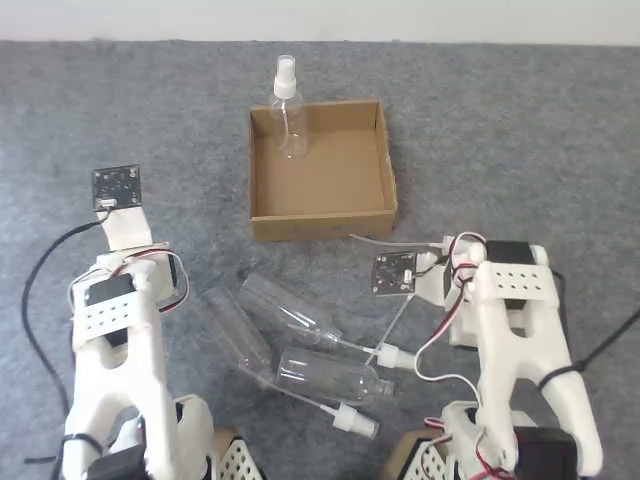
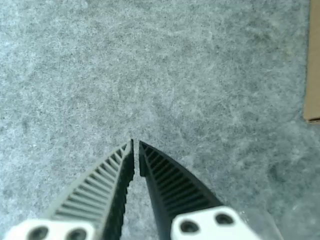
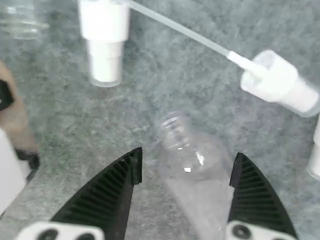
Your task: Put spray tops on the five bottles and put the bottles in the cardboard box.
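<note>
Left arm (image 1: pixel 112 345) and right arm (image 1: pixel 520 330) were chunky white plastic, red and black cables (image 1: pixel 452 312) looped around; ribbed dark fingers (image 3: pixel 107 195) up front.

Brown cardboard box (image 1: pixel 320 226), clear bottles (image 1: pixel 325 375), white spray tops (image 1: pixel 356 421)

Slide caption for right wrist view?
Open right gripper over an uncapped clear bottle lying on grey carpet, two loose spray tops nearby.

A grey, felt-like mat (image 1: pixel 520 130), its nap mottled light and dark, lies directly beneath the left gripper (image 2: pixel 136 145). It spreads on ahead of the gripper's tips and out to both sides. Far beyond the gripper, a pale strip (image 1: pixel 450 20) borders the mat's far edge.
</note>
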Available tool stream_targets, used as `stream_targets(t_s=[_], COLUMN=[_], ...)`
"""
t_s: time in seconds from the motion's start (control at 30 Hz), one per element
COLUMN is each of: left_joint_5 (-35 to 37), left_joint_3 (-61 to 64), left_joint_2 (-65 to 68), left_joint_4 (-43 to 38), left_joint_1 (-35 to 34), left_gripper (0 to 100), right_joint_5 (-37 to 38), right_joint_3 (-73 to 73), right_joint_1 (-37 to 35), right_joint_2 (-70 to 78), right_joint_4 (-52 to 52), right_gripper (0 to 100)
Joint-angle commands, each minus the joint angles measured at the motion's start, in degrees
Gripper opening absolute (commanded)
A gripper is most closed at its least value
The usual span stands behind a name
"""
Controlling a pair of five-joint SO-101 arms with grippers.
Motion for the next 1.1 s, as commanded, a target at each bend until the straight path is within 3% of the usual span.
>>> stream_targets(t_s=[0.0,0.43,0.7,1.07], left_joint_5=[-0.5,-0.5,-0.5,-0.5], left_joint_3=[-0.6,-0.5,-0.5,-0.5], left_joint_2=[-2.3,-2.3,-2.4,-2.4], left_joint_4=[-1.3,-1.3,-1.3,-1.3], left_joint_1=[-0.2,-0.1,-0.2,-0.2], left_gripper=[2,2,2,2], right_joint_5=[0.8,-1.1,-12.7,-35.2], right_joint_3=[1.0,6.7,6.6,6.4], right_joint_1=[2.4,3.6,3.2,-0.1], right_joint_2=[-2.1,-2.1,-2.2,-2.2], right_joint_4=[-4.2,-12.7,-17.6,-21.1], right_gripper=[25.2,24.9,24.8,24.8])
